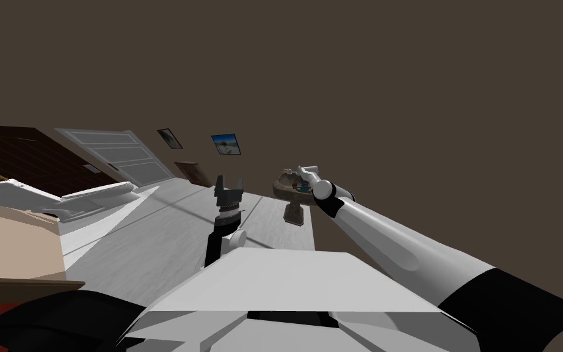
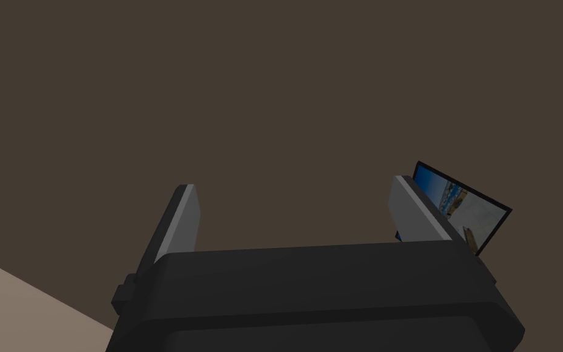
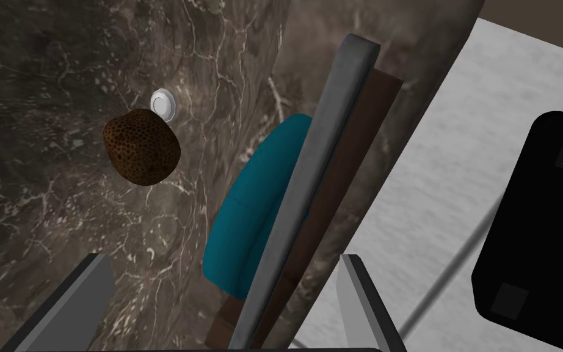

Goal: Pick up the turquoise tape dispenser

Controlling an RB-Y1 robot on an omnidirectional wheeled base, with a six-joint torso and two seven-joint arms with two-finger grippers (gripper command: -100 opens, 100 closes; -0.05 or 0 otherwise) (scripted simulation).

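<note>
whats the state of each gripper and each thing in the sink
right gripper: open, over the marble basin, holding nothing
left gripper: open, empty
turquoise tape dispenser: lying in the basin, ungripped, partly hidden by a grey and brown slab
brown sponge: loose beside the white drain

In the dark marbled basin (image 3: 60, 73), the turquoise tape dispenser (image 3: 246, 208) has bare basin floor on the side facing the brown pitted lump (image 3: 141, 146) — that lump lies well apart, near the white drain (image 3: 164, 104). On its rim side a thin grey-and-brown slab (image 3: 329, 140) crosses in front of it — standing between the spread fingers (image 3: 72, 299) of the right gripper (image 3: 223, 256).
</note>
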